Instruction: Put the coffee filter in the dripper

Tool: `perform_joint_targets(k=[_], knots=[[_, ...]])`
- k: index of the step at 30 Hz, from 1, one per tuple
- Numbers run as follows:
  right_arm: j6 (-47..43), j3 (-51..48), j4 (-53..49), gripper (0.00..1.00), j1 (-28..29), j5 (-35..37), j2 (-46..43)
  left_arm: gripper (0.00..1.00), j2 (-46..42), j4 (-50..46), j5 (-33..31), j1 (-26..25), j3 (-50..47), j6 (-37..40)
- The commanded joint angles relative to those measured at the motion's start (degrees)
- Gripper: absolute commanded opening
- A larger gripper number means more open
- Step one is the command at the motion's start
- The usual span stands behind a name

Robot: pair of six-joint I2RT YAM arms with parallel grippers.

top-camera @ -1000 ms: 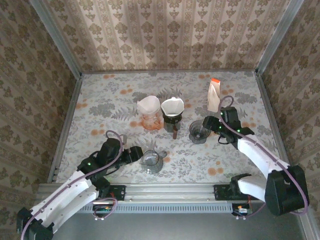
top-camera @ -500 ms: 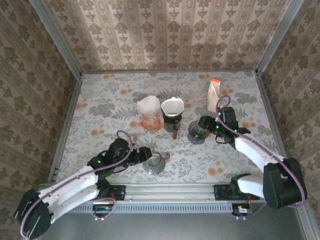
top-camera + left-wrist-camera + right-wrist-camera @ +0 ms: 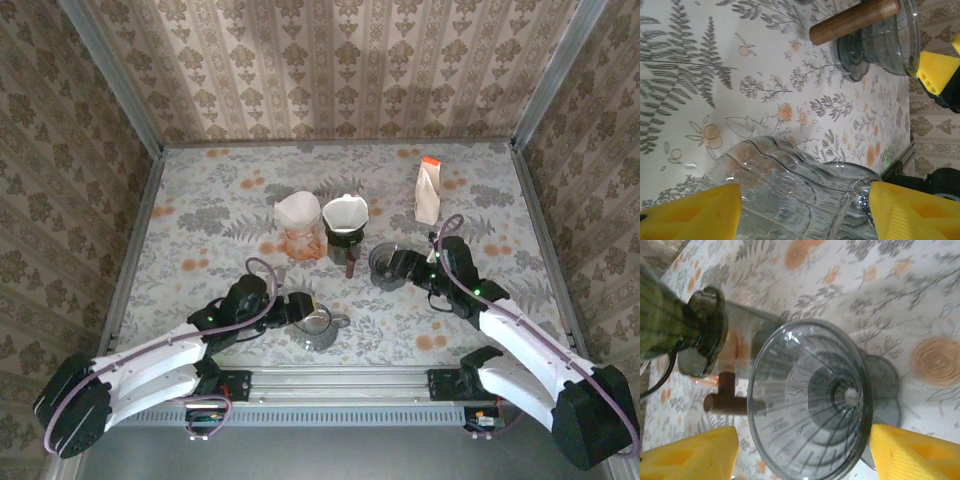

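Two white coffee filters sit in drippers at mid-table: one (image 3: 297, 209) in an orange dripper (image 3: 303, 244), the other (image 3: 345, 212) in a dark dripper (image 3: 347, 243) with a wooden handle (image 3: 855, 21). My left gripper (image 3: 290, 312) (image 3: 805, 200) is part open around a clear ribbed glass dripper (image 3: 318, 326) (image 3: 790, 185), which fills the span between its yellow pads. My right gripper (image 3: 407, 268) (image 3: 804, 445) is part open at a smoky grey dripper (image 3: 385, 264) (image 3: 810, 400). That dripper stands upright, its mouth towards the wrist camera.
A white bag with an orange top (image 3: 428, 190) stands at the back right. The dark dripper's wooden handle (image 3: 725, 400) lies just beyond the grey dripper. Patterned walls close in three sides, and a metal rail (image 3: 340, 380) runs along the near edge.
Both grippers closed a little but are still part open. The left arm reached right, nudging the glass dripper that way. The right gripper moved left and nearer, nudging the grey dripper a little left.
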Motion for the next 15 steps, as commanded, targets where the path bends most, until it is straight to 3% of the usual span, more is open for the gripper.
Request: perform_joint_targets(k=[1, 9, 15], knots=[[3.0, -0.9, -2.3, 0.71, 2.8, 2.3, -0.8, 0.70, 1.3, 3.6, 1.7, -1.0, 2.5, 0.3], [-1.2, -1.2, -13.0, 0.69, 5.0, 14.0, -7.1, 0.75, -6.6, -5.0, -2.1, -0.4, 2.2, 1.3], [-7.7, -3.3, -7.9, 0.50, 6.5, 13.5, -5.0, 0.77, -14.0, -12.8, -3.0, 2.6, 2.6, 2.6]])
